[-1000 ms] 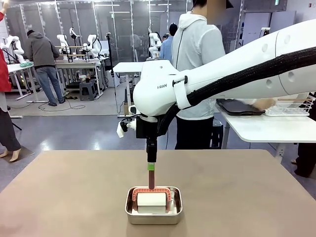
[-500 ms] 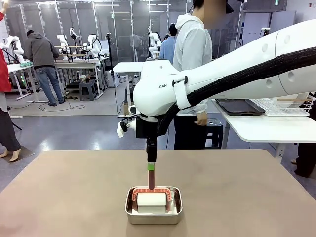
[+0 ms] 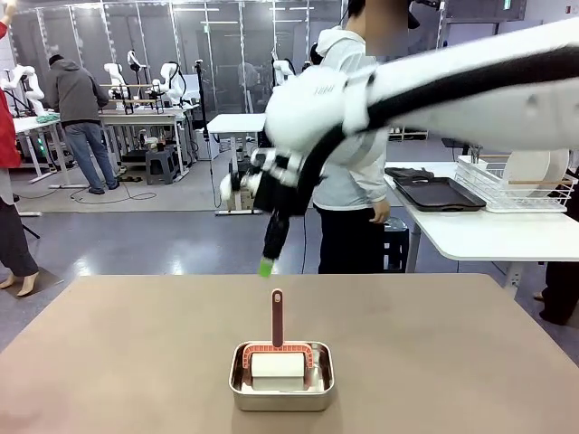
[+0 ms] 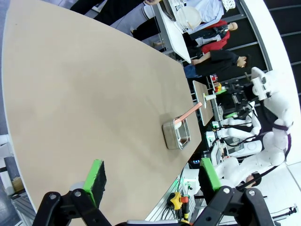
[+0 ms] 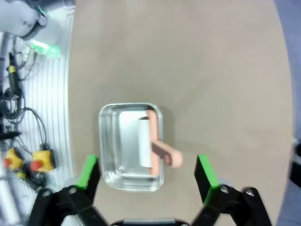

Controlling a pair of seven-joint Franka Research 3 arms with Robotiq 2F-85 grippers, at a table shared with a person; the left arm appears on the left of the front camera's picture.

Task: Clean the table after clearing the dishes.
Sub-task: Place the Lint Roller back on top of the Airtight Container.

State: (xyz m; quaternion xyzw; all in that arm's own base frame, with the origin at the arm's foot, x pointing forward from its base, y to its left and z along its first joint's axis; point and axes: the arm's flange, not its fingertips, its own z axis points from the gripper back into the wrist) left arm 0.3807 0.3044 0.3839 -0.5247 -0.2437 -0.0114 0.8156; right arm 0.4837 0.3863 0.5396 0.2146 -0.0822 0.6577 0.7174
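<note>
The tan table (image 3: pixel 118 353) carries a small steel pan (image 3: pixel 281 401) near its front middle. In the pan lies a white roller (image 3: pixel 278 365) whose reddish-brown handle (image 3: pixel 277 316) stands upright with nothing holding it. My right gripper (image 3: pixel 265 268) hangs above the handle and apart from it. In the right wrist view this right gripper (image 5: pixel 146 173) is open, looking down on the pan (image 5: pixel 109 141) and the roller (image 5: pixel 142 141). My left gripper (image 4: pixel 153 176) is open over the table's edge, far from the pan (image 4: pixel 170 133). A white plate (image 3: pixel 532 168) stands in a wire rack.
A person (image 3: pixel 357 136) stands just beyond the table's far edge. To the right a white side table (image 3: pixel 479 231) holds dark trays (image 3: pixel 437 193) and the wire rack (image 3: pixel 493 192). Bare tabletop lies on both sides of the pan.
My right gripper has let go of the roller's handle and risen up and away from it. The person has drawn a hand back from the side table, and a plate now shows in the rack.
</note>
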